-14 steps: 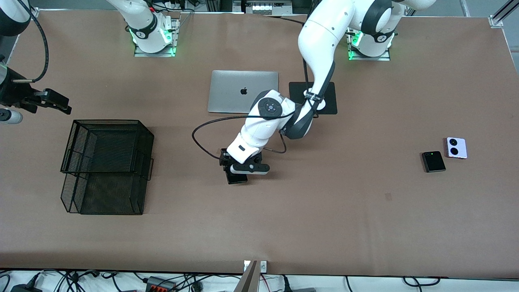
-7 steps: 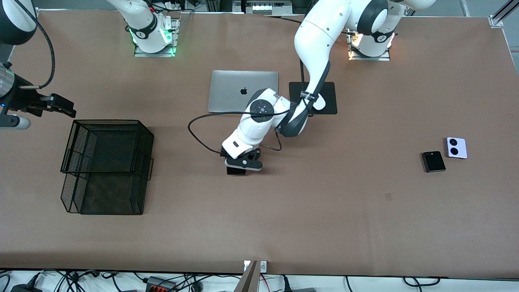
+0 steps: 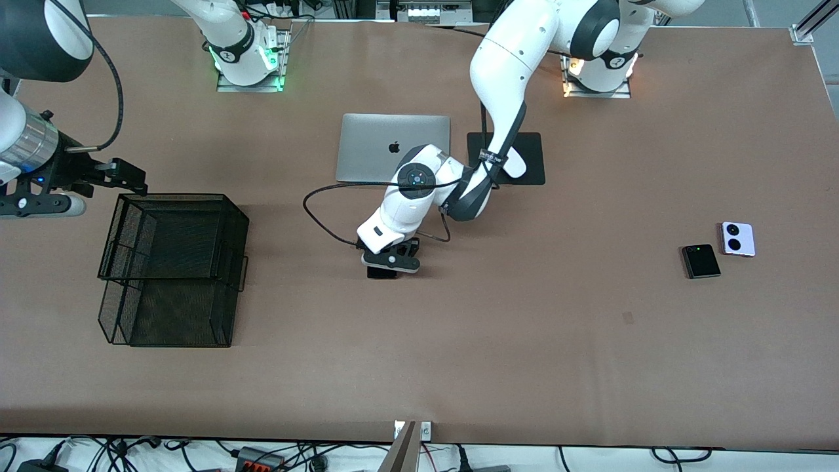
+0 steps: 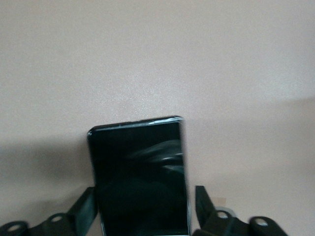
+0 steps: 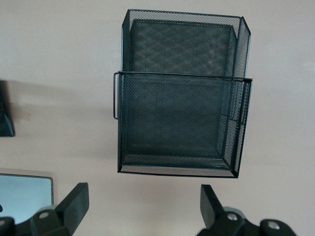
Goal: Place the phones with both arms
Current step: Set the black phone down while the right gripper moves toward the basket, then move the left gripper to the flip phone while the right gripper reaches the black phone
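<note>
The long slim black phone (image 4: 140, 177) lies flat, long axis running toward the front camera.

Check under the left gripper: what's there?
The long black phone lies flat on the table between the open fingers of the left gripper. Its end nearest the wrist is hidden.

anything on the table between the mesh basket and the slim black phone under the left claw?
Nothing: in the front view the brown tabletop is bare between the mesh basket and the slim black phone under the left claw.
</note>
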